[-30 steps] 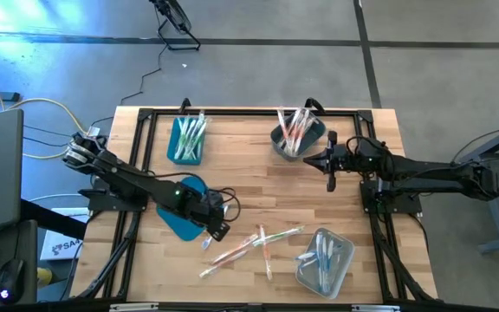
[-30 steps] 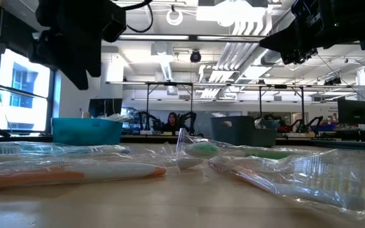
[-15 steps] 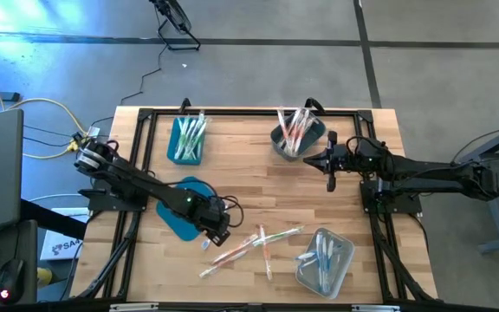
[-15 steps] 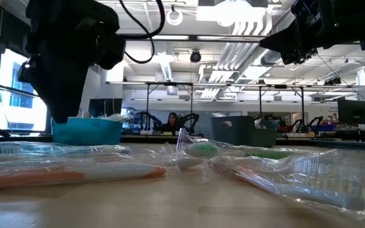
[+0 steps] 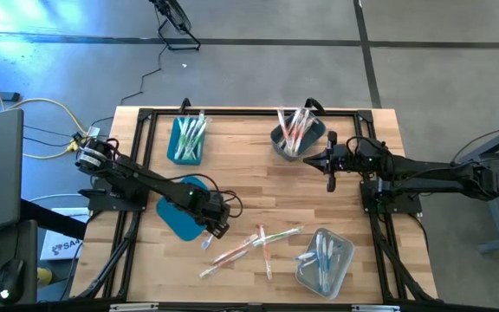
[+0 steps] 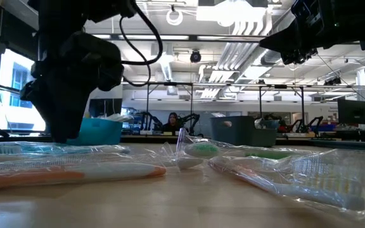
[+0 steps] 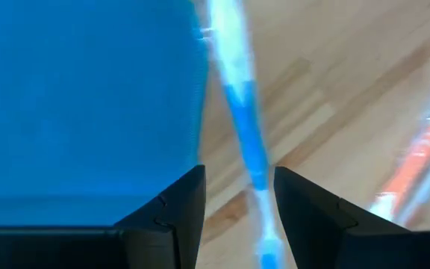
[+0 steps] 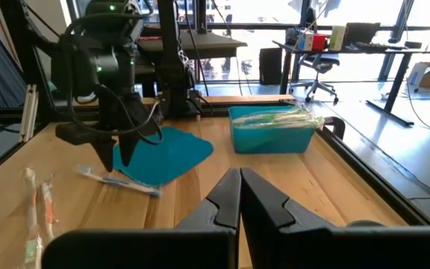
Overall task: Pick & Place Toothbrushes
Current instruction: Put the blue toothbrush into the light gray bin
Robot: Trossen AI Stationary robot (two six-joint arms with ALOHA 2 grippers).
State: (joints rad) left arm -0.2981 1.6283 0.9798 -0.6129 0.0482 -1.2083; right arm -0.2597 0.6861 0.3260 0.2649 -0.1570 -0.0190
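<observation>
A blue-and-clear toothbrush (image 7: pixel 243 134) lies flat on the wood beside the flat teal lid (image 5: pixel 180 212). My left gripper (image 7: pixel 237 202) hangs open just above it, pointing steeply down, one finger on either side of the handle; the right wrist view shows the left gripper (image 8: pixel 118 155) a little clear of the toothbrush (image 8: pixel 122 181). Several more toothbrushes (image 5: pixel 251 245) lie loose near the table's front. My right gripper (image 5: pixel 330 177) waits shut and level by the grey bin (image 5: pixel 297 137).
A teal bin (image 5: pixel 188 139) with toothbrushes stands at the far left, the grey bin with toothbrushes at the far middle, and a clear bin (image 5: pixel 325 260) with toothbrushes at the near right. Black frame rails (image 5: pixel 137 165) run along the table's sides.
My left gripper has come down toward the table beside the teal lid and tipped more steeply downward, ending low over the blue toothbrush. Its fingers have stayed open. The toothbrushes have not moved.
</observation>
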